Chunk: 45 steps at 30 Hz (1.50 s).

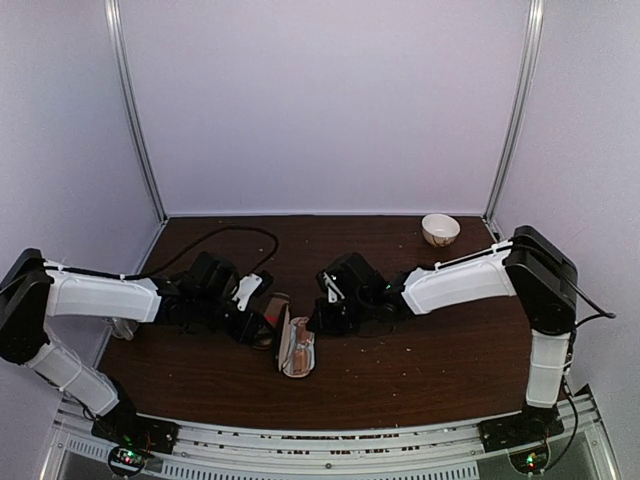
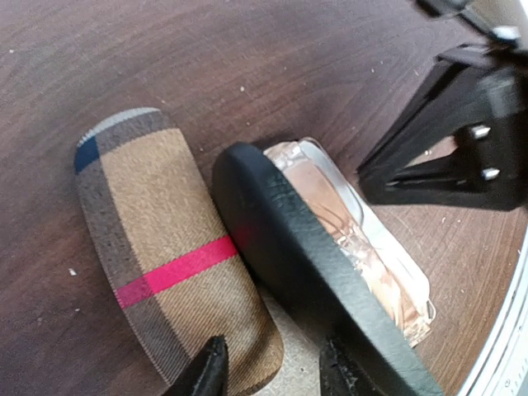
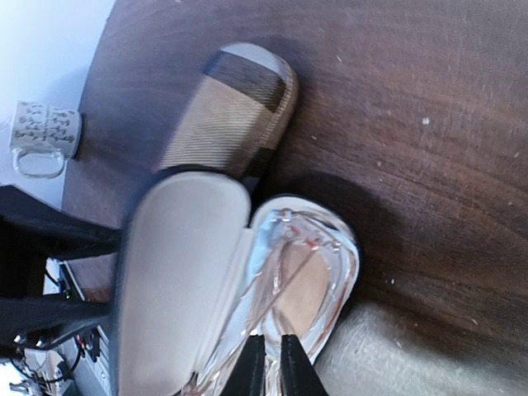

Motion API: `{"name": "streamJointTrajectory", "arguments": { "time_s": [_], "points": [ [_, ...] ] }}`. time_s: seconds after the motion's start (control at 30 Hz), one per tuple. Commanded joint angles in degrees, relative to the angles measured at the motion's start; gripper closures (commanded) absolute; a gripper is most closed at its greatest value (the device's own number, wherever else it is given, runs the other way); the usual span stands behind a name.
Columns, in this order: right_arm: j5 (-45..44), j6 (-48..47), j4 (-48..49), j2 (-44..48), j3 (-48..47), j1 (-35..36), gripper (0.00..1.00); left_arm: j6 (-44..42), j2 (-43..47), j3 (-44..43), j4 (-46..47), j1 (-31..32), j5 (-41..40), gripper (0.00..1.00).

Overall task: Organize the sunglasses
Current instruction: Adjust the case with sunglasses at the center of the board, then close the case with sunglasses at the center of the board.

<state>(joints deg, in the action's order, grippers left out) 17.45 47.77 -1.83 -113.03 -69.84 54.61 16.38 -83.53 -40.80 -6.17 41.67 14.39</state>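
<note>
One pair of sunglasses (image 3: 309,272), thin copper wire frame with brown-tinted lenses, lies folded in the tray of the open black case (image 3: 181,280), whose pale-lined lid stands up. My right gripper (image 3: 268,363) is pinched almost shut at the near end of the frame, a wire running between its tips. In the left wrist view the sunglasses (image 2: 363,247) show behind the black lid (image 2: 313,272). My left gripper (image 2: 276,371) is open. One finger hangs over the brown plaid case (image 2: 165,256); the other rests against the lid's outer face.
From above, both arms meet mid-table over the open case (image 1: 297,345). A white bowl (image 1: 440,229) sits at the back right. A patterned mug (image 3: 45,136) stands by the left table edge. A black cable (image 1: 230,232) loops behind the left arm.
</note>
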Motion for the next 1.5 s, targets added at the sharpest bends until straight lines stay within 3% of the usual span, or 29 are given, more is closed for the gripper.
{"name": "streamJointTrajectory", "arguments": {
  "time_s": [0.0, 0.33, 0.6, 1.0, 1.47],
  "points": [
    [-2.14, -4.53, -4.83, 5.8, 0.06, -0.28, 0.91, 0.25, 3.05, -0.52, -0.85, -0.35, -1.92, 0.59],
    [-3.68, -7.11, -4.86, 15.11, 9.46, -3.44, 0.78, 0.53, 5.74, -0.77, -2.78, -0.36, -2.68, 0.59],
    [0.71, -3.89, 2.92, 13.76, 14.08, -4.51, 0.69, 1.66, 7.7, -1.33, -3.92, -0.36, -1.0, 0.59],
    [10.18, 5.31, 20.01, 5.75, 15.9, -3.91, 0.68, 1.98, 4.47, -3.18, -3.23, -0.36, 2.59, 0.61],
    [12.13, 9.09, 25.61, 0.22, 15.05, -1.3, 0.74, 2.85, 0.73, -3.36, -1.13, -0.21, 6.0, 0.7]
  ]
}}
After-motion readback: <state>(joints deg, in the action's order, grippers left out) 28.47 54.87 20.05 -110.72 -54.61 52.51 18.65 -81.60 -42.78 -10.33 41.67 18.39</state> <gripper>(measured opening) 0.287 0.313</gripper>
